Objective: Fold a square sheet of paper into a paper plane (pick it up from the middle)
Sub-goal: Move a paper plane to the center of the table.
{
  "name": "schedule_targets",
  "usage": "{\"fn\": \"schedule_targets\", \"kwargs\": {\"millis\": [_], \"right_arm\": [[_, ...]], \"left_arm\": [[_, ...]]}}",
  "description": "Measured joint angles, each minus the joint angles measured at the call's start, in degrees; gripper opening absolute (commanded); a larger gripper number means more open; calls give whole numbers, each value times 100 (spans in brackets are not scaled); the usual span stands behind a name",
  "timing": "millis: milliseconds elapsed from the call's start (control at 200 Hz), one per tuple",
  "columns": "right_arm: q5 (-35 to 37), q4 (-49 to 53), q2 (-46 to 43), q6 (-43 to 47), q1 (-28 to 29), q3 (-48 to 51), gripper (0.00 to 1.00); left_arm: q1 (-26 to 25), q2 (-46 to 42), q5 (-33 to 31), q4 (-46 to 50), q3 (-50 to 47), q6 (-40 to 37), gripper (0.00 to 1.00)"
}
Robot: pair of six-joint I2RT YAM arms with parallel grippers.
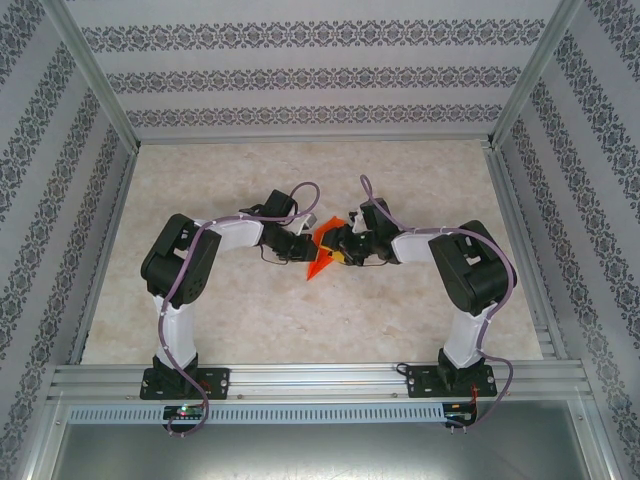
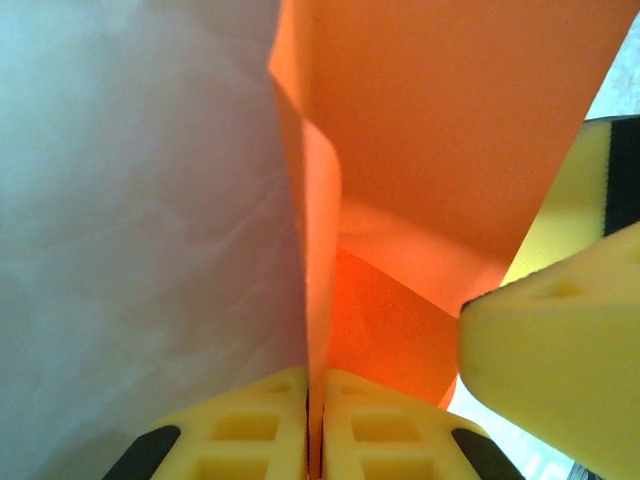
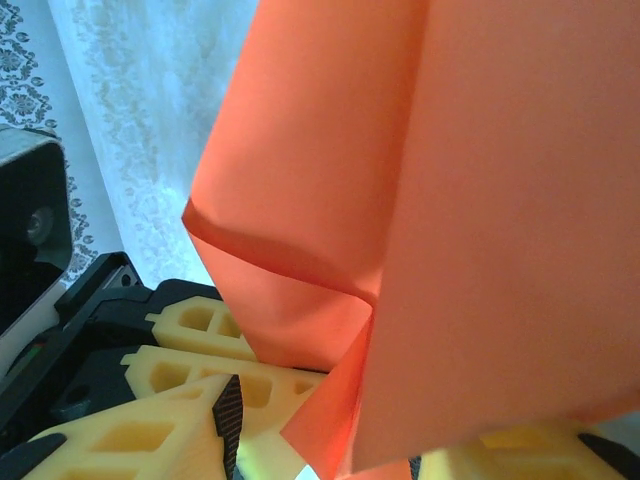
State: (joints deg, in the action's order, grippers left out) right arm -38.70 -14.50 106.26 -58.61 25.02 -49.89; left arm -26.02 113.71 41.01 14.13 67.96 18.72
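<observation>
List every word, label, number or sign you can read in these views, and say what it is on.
None readable: the orange paper is plain, the yellow fingers are unmarked, the wallpaper carries only ornament, and any marking on the small boards at the near rail is too small to read.

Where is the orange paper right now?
In the top view, the orange paper is held up over the middle of the table, between the left tool, shut on it, and the right tool.
</observation>
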Motion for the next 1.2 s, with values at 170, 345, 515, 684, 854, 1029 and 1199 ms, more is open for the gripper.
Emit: {"fn": "schedule_targets", "kwargs": {"millis": [170,345,515,684,854,1029,1199], "right_arm": [[2,-72,-2,-136,0,101,47],[9,-83,-37,-203,0,133,48],[24,-125,-249,-367,15,262,49],[63,-372,-463,-629,76,507,50],[70,-592,-503,-894,151,739,50],[109,-1110,-483,-1320,190,927,49],[221,-1526,-404,-1685,282,979,48]], "left_arm": [[24,0,149,-92,-31,101,12],[28,-39,232,-162,-72,131,12],[28,-85,256,-225,-87,151,12],[28,-90,315,-264,-105,177,12],[28,-92,363,-358,-142,258,12],[39,-96,398,-437,-175,304,12],[103,-125,422,-564,-251,350,12]]}}
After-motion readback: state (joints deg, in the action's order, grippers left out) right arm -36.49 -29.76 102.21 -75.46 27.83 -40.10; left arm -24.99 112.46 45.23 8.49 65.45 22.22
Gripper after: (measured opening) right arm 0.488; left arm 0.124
